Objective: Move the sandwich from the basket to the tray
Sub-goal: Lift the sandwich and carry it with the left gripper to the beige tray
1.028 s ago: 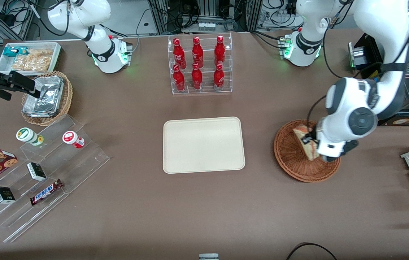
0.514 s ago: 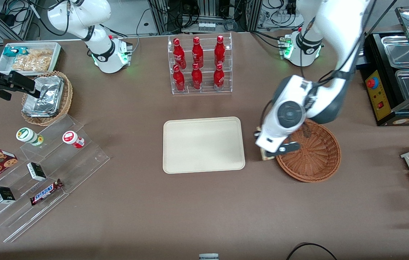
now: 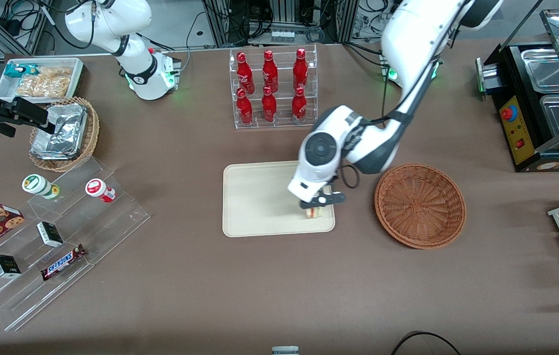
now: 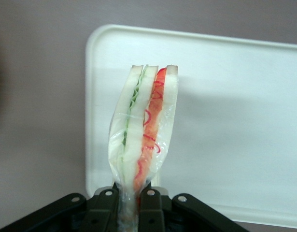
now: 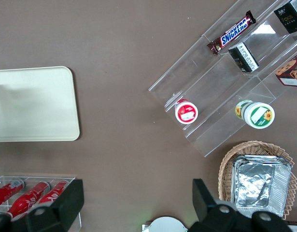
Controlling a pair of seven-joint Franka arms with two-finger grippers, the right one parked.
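The gripper (image 3: 316, 206) is hanging over the tray (image 3: 259, 197), near the edge closest to the basket (image 3: 420, 204), clamping the sandwich (image 4: 144, 130) by 1 corner — layers standing upright. Letting go this high is risking a topple, and this close to the rim it could be rolling off onto the table.

The left arm reaches out from its base with the elbow bent and the wrist angled downward. Its gripper (image 3: 316, 203) hangs low over the tray (image 3: 259, 199), fingers (image 4: 106, 209) clamped on the sandwich (image 4: 144, 126).
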